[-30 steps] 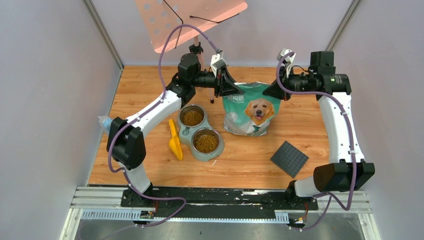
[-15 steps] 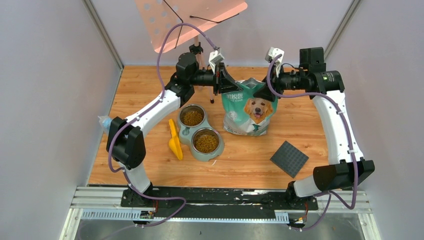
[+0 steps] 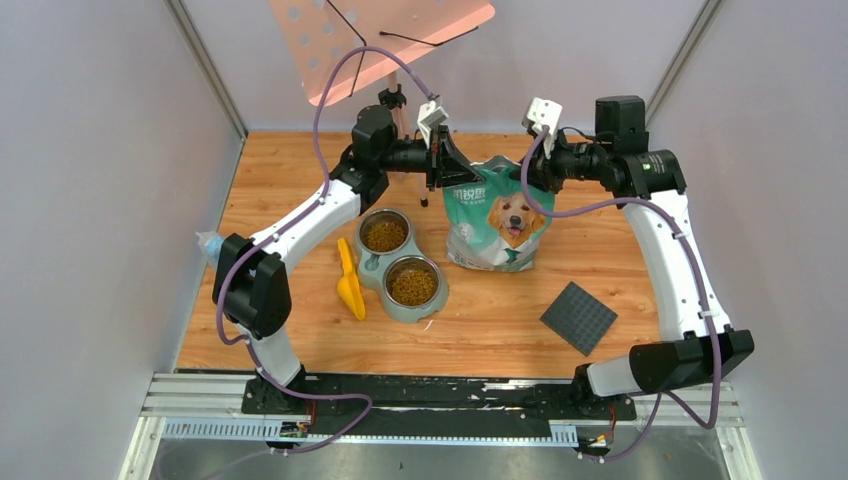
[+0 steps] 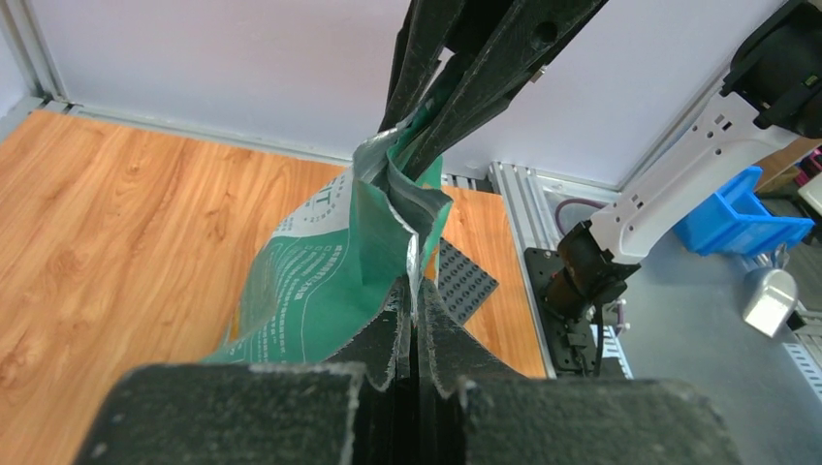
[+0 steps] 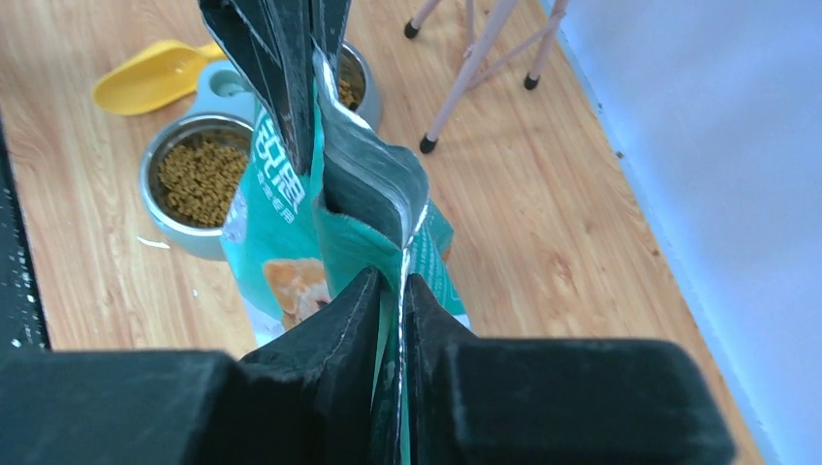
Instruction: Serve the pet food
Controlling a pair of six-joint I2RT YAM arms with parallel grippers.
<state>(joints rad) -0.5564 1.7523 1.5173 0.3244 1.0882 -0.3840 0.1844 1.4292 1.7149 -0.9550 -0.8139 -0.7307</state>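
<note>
The bag [image 3: 500, 225] is being held upright at the far middle of the table [image 3: 290, 190], pinched along its top edge from both sides. Its top left corner is being gripped by the left gripper [image 3: 447, 172]. In the left wrist view, that gripper's jaws are being pressed fully together on the crumpled foil. The top right corner is being gripped by the right gripper [image 3: 527, 178]. In the right wrist view, its jaws are being kept almost closed, with only the thin flattened edge of the bag between them.

The kibble [image 3: 412, 283] is being carried in two steel bowls [image 3: 384, 213], both well filled. They are set in a grey feeder [image 3: 368, 263] left of the bag and nearer than it. One bowl is placed far and left, the other near and right.

A yellow scoop [image 3: 349, 285] is being left flat just beside the feeder's left side. A dark square mat [image 3: 578, 317] is lying near and right of the bag, apart from it.
</note>
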